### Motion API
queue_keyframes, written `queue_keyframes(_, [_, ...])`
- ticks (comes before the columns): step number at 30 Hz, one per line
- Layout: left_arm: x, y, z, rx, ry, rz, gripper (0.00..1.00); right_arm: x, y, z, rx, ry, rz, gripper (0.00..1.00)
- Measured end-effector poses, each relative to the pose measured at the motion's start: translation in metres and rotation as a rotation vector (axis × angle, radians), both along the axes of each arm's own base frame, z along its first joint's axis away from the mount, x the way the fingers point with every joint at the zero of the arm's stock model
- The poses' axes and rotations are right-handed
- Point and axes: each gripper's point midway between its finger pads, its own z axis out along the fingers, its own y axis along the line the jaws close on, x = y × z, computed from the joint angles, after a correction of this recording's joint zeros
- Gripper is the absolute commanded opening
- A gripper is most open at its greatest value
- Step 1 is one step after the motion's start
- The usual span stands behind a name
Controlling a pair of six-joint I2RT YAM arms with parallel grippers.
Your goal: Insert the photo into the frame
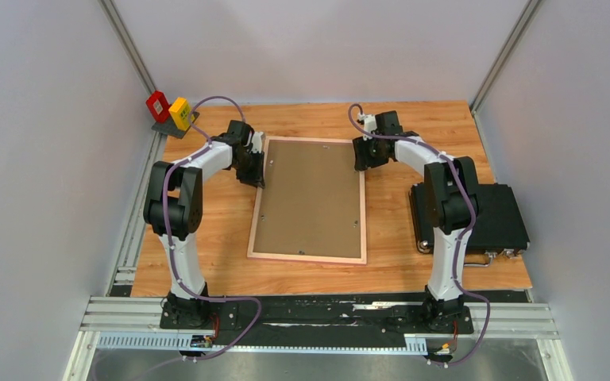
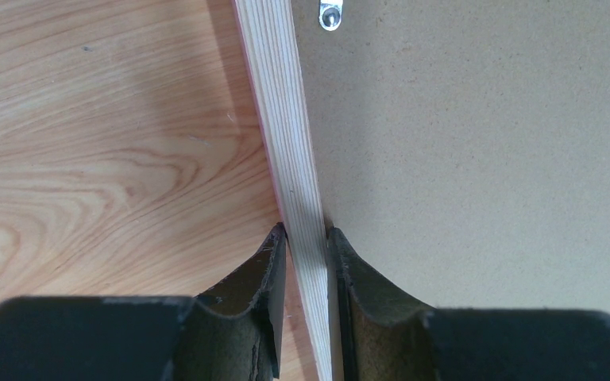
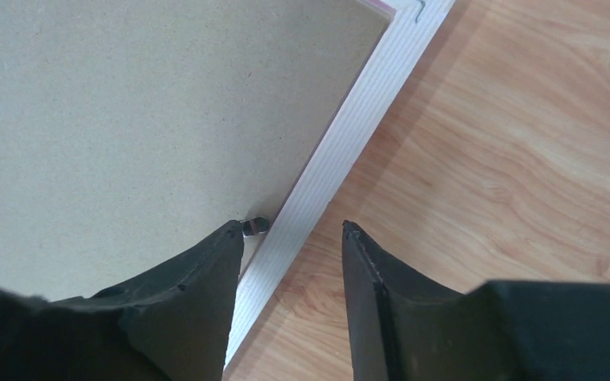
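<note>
1. Plainly, the frame (image 1: 306,257) lies face down in the middle of the desk (image 1: 206,238), its light wood rails up and the brown backing board (image 1: 311,198) seated inside them. That side up gives the arms access to the back, where a frame is loaded.
2. The photo shows in no view, and I cannot tell whether it sits under the board.
3. The left pincer (image 2: 306,234) is pressed together on the frame's left rail near the far left corner. One finger is on the outer side by the desk and the other on the inner side against the board. I judge this grip is there to pin the frame so it does not slide.
4. The right pincer (image 3: 294,226) is spread and holds nothing. It straddles the right rail near the far right corner, its inner fingertip just beside a small metal tab (image 3: 256,226) at the board's edge.
5. That placement suggests work on the tab, to lock or free the board; which of the two I cannot tell.
6. A push on the tab could shift the frame if the left grip slips.
7. A black case (image 1: 492,218) lies well apart on the right.
</note>
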Motion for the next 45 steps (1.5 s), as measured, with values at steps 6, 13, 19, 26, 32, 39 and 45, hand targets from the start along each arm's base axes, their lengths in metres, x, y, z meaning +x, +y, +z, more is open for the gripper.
queue_keyframes(6, [0.000, 0.000, 0.000, 0.000, 0.000, 0.000, 0.12, -0.005, 0.003, 0.002, 0.067, 0.076, -0.077, 0.49])
queue_keyframes(13, [0.000, 0.000, 0.000, 0.000, 0.000, 0.000, 0.12, -0.006, 0.007, -0.007, 0.104, 0.138, -0.137, 0.45])
queue_keyframes(19, [0.000, 0.000, 0.000, 0.000, 0.000, 0.000, 0.12, -0.003, 0.006, -0.008, 0.108, 0.150, -0.164, 0.42])
queue_keyframes(26, [0.000, 0.000, 0.000, 0.000, 0.000, 0.000, 0.12, -0.003, 0.005, -0.008, 0.112, 0.156, -0.172, 0.36])
queue_keyframes(32, [0.000, 0.000, 0.000, 0.000, 0.000, 0.000, 0.11, -0.003, 0.006, -0.008, 0.107, 0.151, -0.148, 0.34])
queue_keyframes(39, [0.000, 0.000, 0.000, 0.000, 0.000, 0.000, 0.11, -0.003, 0.005, -0.008, 0.091, 0.134, -0.100, 0.33])
queue_keyframes(45, [0.000, 0.000, 0.000, 0.000, 0.000, -0.001, 0.11, -0.003, 0.005, -0.008, 0.085, 0.121, -0.057, 0.32])
